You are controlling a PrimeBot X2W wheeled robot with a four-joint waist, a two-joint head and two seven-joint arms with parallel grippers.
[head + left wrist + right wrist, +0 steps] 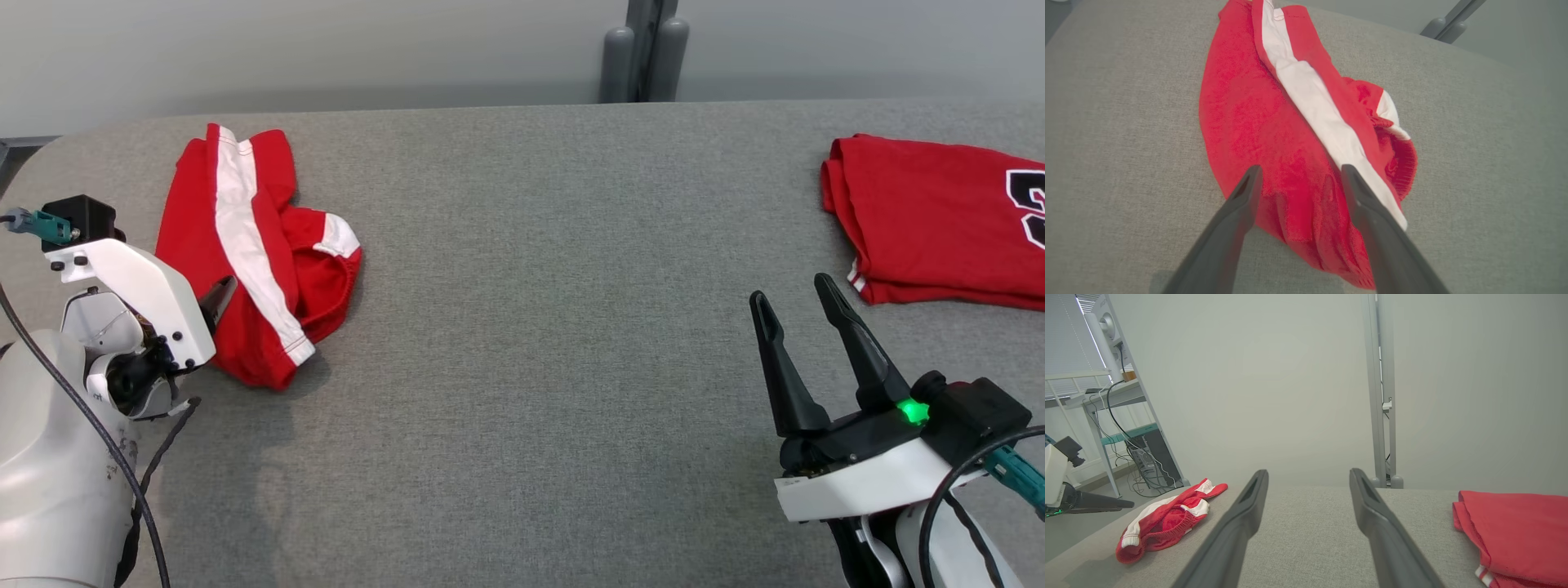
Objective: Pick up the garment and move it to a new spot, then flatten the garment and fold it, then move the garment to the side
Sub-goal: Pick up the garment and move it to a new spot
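the crumpled red garment (253,253) lies at ten o'clock on the grey table (531,367), so the left gripper (1298,171) hovers over its near end, jaws apart for a pinch, while the right gripper (789,287) idles at five o'clock, jaws apart and empty.

crumpled garment (253,245) on the left of the table (531,286), folded shirt (922,220) way over on the right, left gripper (1298,171) over the garment's near end, right gripper (789,290) just in front of the shirt
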